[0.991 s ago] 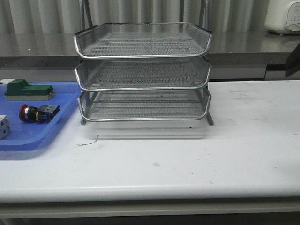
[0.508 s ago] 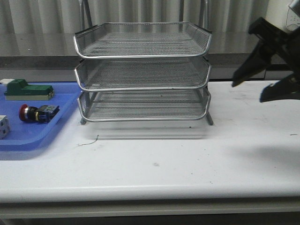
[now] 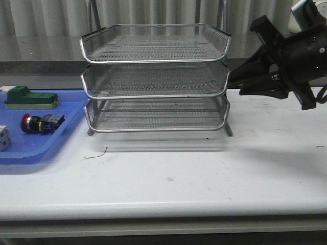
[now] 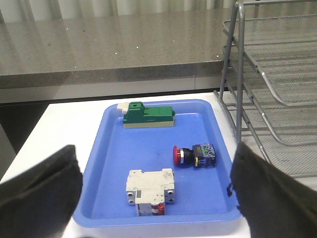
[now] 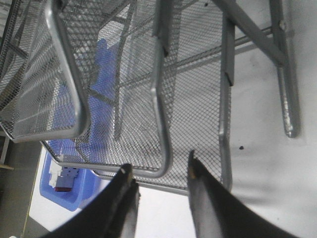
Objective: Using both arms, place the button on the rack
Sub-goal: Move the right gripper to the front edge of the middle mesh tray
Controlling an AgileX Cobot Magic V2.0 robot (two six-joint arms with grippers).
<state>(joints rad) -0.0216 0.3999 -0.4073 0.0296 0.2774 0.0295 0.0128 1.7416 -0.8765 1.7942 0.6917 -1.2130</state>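
The button (image 3: 41, 123), red-headed with a black body, lies on its side in the blue tray (image 3: 30, 148) left of the rack (image 3: 153, 60). In the left wrist view the button (image 4: 193, 155) sits beyond my left gripper (image 4: 155, 148), which hangs wide open and empty over the tray's near edge. My right gripper (image 3: 235, 87) reaches in from the right and stands beside the rack's right side at middle-tier height. In the right wrist view this gripper (image 5: 158, 163) is open, with a chrome rim of the rack (image 5: 161, 124) showing between its tips; contact cannot be told.
A green block (image 4: 148, 115) and a white breaker (image 4: 151, 191) share the blue tray (image 4: 109, 148) with the button. A grey counter (image 3: 46, 53) runs behind the white table (image 3: 204, 173). The rack's posts (image 4: 240, 74) stand just right of the tray.
My right arm came into the front view from the right and swung left, up to the rack's right side. The button and the tray's other things have not moved.
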